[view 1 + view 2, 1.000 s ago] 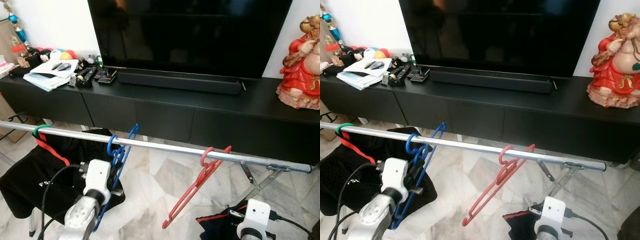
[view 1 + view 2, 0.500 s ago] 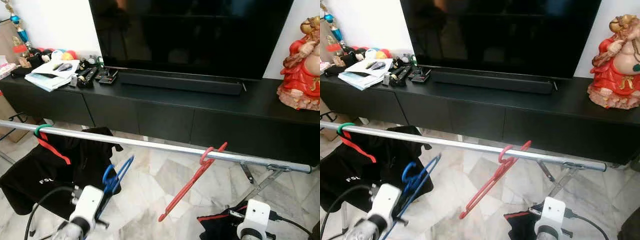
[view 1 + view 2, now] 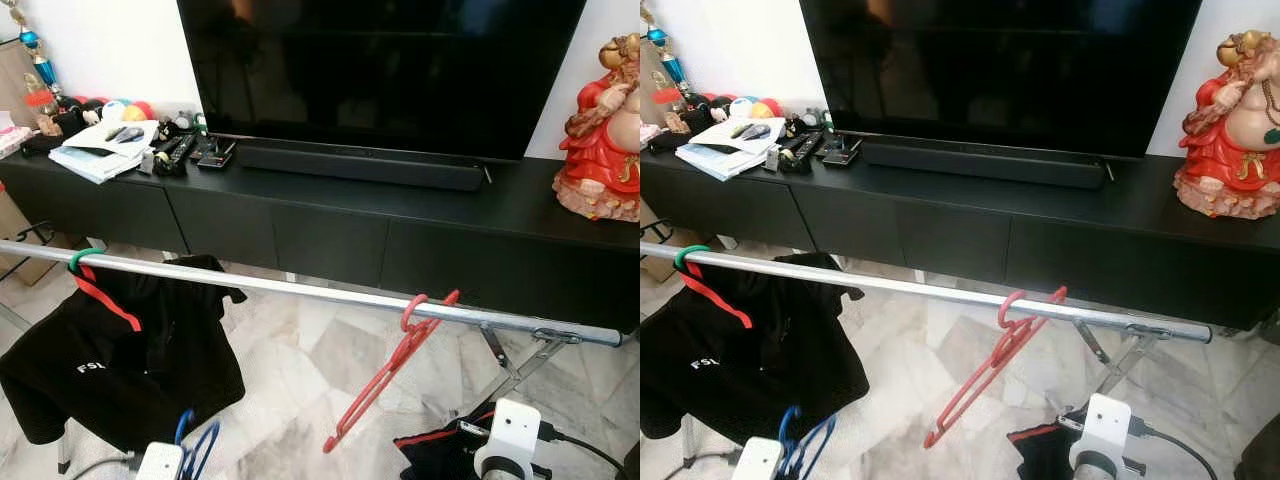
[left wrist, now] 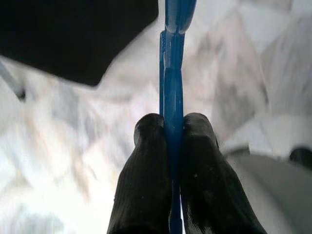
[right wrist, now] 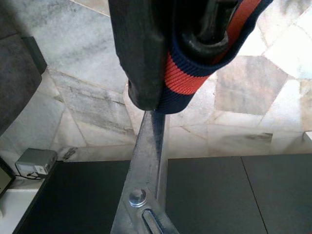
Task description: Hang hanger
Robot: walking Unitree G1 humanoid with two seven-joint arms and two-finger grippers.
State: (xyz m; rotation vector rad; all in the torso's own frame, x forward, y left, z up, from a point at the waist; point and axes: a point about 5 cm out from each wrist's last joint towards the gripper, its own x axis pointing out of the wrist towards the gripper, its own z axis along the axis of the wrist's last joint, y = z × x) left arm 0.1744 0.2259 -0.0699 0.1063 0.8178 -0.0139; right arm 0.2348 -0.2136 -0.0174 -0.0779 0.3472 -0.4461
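The left hand (image 4: 170, 146) is clamped edge-on around the blue hanger (image 4: 173, 73), low over the floor and well below the rail (image 3: 300, 290), while the right hand (image 5: 185, 44) grips a red-striped dark garment (image 5: 195, 78), presumably for hanging.

- A home living room: big television (image 3: 380, 70) and soundbar (image 3: 360, 165) on a low black cabinet (image 3: 330, 240).
- Marble floor (image 3: 300, 400), clothes rail (image 3: 300, 290) with garment (image 3: 120, 360), red figurine (image 3: 603, 130).
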